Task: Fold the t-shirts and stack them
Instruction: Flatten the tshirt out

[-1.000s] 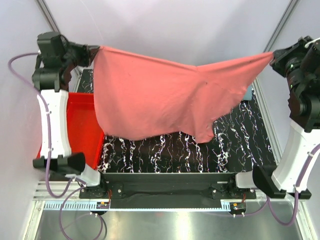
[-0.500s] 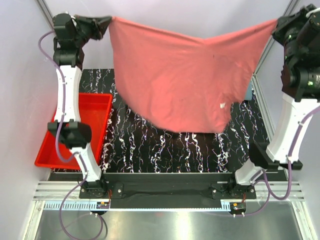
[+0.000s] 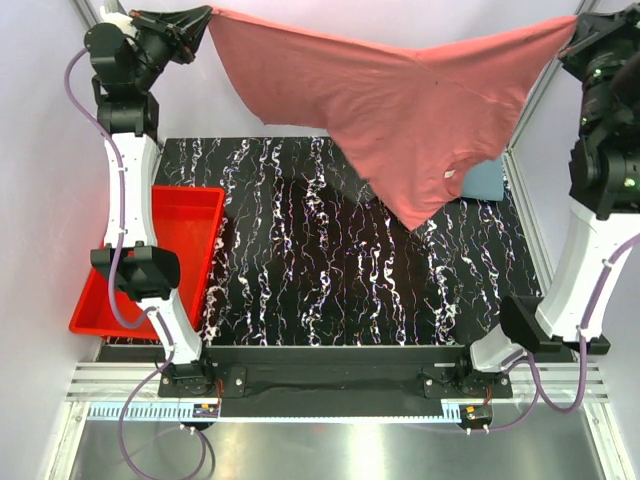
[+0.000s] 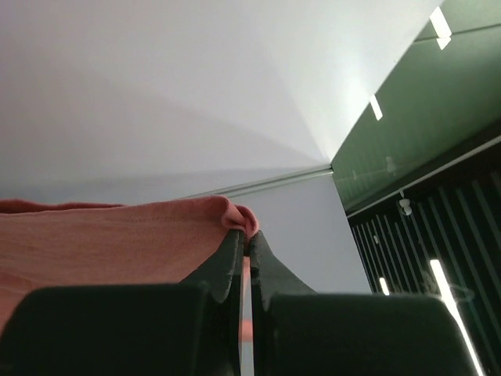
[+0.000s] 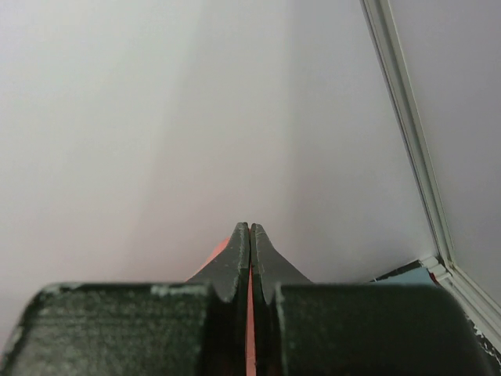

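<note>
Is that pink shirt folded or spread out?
Spread out: the pink shirt hangs stretched between the left gripper and right gripper.

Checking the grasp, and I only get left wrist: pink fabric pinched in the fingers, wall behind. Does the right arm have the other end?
Observer: Yes. The right gripper is shut on the opposite corner of the salmon-pink t-shirt, up high by the right wall.
Operator: Shirt off the table?
Observer: Looks so. It hangs stretched between both grippers, its lowest tip over the right half of the black marbled table.
Operator: Second shirt?
Observer: The grey-blue t-shirt lies at the table's far right edge, partly hidden behind the pink one.
</note>
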